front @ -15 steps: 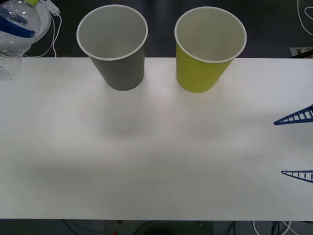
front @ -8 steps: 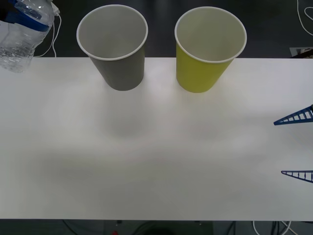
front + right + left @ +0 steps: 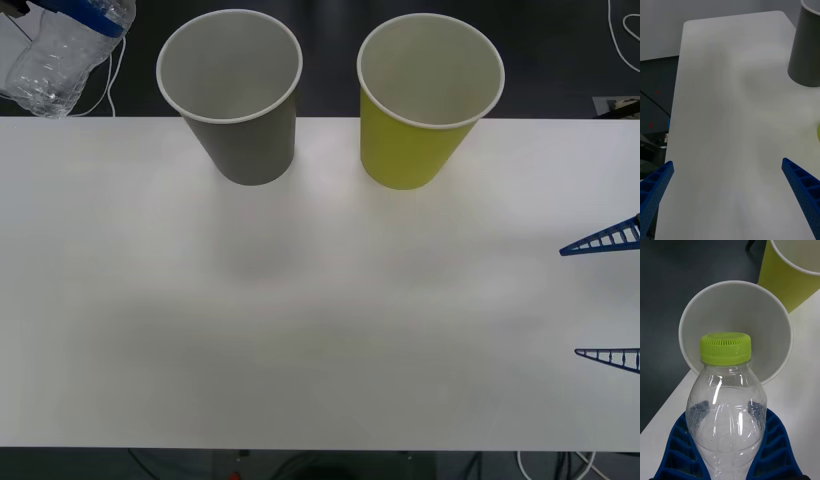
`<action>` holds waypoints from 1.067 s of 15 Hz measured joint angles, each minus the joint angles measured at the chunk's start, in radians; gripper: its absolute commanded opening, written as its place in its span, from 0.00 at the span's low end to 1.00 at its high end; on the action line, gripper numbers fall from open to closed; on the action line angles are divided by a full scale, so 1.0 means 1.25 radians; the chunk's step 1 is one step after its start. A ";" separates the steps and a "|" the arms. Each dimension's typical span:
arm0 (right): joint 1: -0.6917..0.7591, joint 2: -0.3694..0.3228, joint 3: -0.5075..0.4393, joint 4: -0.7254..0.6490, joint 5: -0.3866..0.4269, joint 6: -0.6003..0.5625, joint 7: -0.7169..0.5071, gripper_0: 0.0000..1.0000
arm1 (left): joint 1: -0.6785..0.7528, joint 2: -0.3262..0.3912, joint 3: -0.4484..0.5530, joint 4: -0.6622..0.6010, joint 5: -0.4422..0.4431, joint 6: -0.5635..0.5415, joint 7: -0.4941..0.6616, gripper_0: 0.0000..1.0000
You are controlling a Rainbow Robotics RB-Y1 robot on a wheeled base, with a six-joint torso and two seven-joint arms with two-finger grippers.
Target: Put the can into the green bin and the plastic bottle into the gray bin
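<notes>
The plastic bottle (image 3: 65,55) hangs in the air at the far left corner of the front view, beside the gray bin (image 3: 232,95). My left gripper (image 3: 728,450) is shut on the plastic bottle (image 3: 727,405), whose lime-green cap (image 3: 726,348) points toward the gray bin's white mouth (image 3: 735,311). The green bin (image 3: 425,100) stands upright to the right of the gray one, and its wall (image 3: 790,281) shows behind the gray bin. My right gripper (image 3: 606,297) stands open over the table's right edge, its blue fingers (image 3: 801,183) far apart. The can is out of view.
Both bins stand at the far edge of the white table (image 3: 320,320). Dark floor and white cables (image 3: 110,75) lie beyond that edge. The gray bin (image 3: 807,48) also shows in the right wrist view.
The bottle has risen and moved right toward the gray bin, carried by the left gripper. The right gripper has not moved.
</notes>
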 measured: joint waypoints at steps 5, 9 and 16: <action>0.000 0.000 0.000 0.000 0.000 0.000 0.000 1.00 | -0.099 -0.067 -0.082 0.080 -0.009 -0.006 -0.001 0.00; 0.000 0.000 0.000 0.000 0.000 0.000 0.000 1.00 | -0.159 -0.128 -0.117 0.152 -0.013 -0.005 0.003 0.00; 0.000 0.000 0.000 0.000 0.000 0.000 0.000 1.00 | -0.222 -0.263 -0.117 0.286 -0.078 0.002 0.007 0.00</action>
